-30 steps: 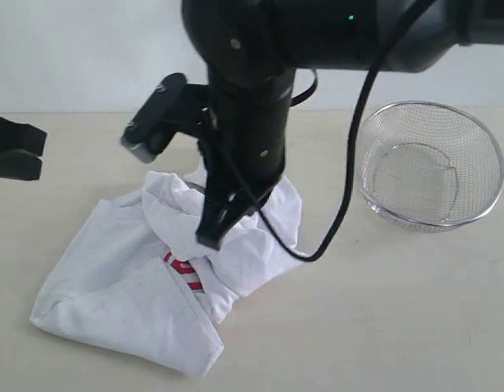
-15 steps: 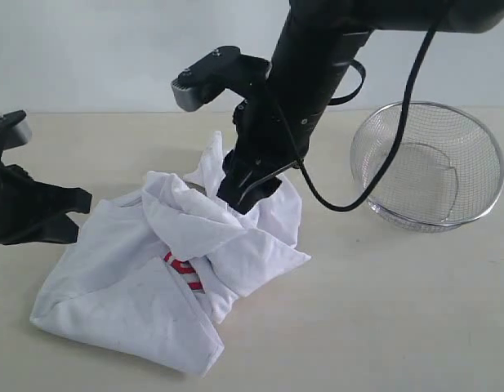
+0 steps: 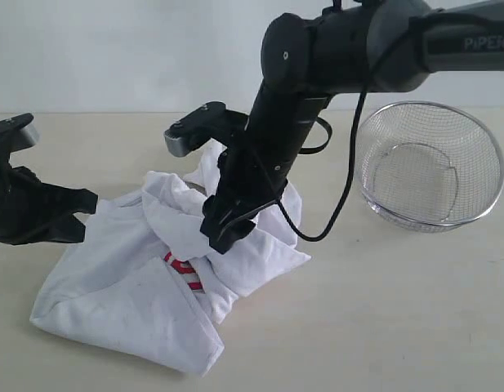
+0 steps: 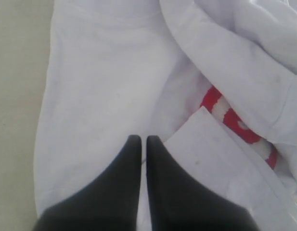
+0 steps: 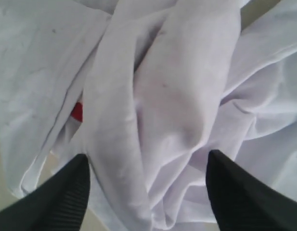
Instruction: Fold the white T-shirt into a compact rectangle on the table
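right fingers [image 5: 61,197] spread wide over bunched white t-shirt [image 5: 162,96], gripping nothing; left fingers [image 4: 119,187] pressed together, empty

The crumpled white short-sleeved T-shirt [image 3: 121,286] is seen as soft, matt cloth, creased throughout, with red lettering [image 4: 212,97] lying flat on it like print. The broad pale beige table [image 3: 382,318] is shown smooth and matt. The round wire-mesh basket [image 3: 479,175] is made of bright, shiny metal. Fine ribbing is borne by the black fingers [image 5: 66,197] of the right gripper [image 5: 147,159]; the fingers [image 4: 114,192] of the left gripper [image 4: 142,139] are smooth, with a dull sheen.
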Available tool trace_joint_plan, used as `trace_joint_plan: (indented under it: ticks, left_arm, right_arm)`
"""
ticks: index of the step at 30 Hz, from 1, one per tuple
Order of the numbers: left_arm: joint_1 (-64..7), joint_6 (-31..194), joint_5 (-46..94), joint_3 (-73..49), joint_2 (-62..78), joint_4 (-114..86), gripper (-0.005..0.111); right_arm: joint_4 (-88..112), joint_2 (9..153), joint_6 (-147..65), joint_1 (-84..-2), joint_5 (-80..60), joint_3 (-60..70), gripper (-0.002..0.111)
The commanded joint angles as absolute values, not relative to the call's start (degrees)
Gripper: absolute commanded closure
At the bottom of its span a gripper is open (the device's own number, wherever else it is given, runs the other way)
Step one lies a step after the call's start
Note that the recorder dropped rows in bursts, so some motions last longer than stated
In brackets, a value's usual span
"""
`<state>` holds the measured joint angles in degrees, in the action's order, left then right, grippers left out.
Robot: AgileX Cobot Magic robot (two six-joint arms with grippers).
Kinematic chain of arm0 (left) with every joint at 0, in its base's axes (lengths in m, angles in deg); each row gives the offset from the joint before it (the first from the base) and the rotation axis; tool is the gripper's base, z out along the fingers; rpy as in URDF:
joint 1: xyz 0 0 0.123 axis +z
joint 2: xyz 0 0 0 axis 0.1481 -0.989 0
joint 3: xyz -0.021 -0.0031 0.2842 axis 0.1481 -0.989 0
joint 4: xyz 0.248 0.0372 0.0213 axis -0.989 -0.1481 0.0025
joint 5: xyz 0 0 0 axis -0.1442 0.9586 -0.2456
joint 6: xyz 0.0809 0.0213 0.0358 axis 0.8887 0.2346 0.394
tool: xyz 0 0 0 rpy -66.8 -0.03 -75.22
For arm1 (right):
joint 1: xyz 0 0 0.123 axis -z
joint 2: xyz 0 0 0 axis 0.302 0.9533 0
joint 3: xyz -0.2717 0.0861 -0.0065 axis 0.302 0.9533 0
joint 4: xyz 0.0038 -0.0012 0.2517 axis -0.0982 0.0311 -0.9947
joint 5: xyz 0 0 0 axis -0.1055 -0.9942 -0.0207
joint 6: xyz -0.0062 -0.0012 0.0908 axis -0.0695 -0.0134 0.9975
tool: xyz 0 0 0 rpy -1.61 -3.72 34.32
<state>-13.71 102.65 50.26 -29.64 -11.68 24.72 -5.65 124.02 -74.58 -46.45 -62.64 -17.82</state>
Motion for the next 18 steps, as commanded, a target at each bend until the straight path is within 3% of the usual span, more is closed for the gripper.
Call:
trace_joint_plan:
  ticks: [1,5,7,10,11,18]
  left_arm:
    - [-13.75,103.08,49.99,-29.88,-11.64,25.31,0.102]
    - [-13.75,103.08,49.99,-29.88,-11.64,25.31,0.102]
    - [-13.75,103.08,49.99,-29.88,-11.64,25.31,0.102]
    - [-13.75,103.29,50.01,-29.88,-11.64,25.31,0.102]
    - [-13.75,103.89,49.90,-29.88,-11.64,25.31,0.102]
    - [-13.75,105.18,49.39,-29.88,-11.64,25.31,0.102]
  right_arm:
    - [-6.12,125.18,-76.30,-46.24,-61.52,-18.03,0.047]
    - [-6.12,127.49,-76.30,-46.24,-60.91,-18.03,0.051]
    - [-5.84,127.61,-76.30,-46.24,-59.44,-18.03,0.064]
    - [-5.82,127.22,-76.44,-46.24,-58.04,-18.25,0.103]
    - [-5.78,126.88,-76.35,-46.24,-57.88,-18.25,0.107]
    - [-5.68,119.91,-76.35,-46.24,-60.18,-18.25,0.109]
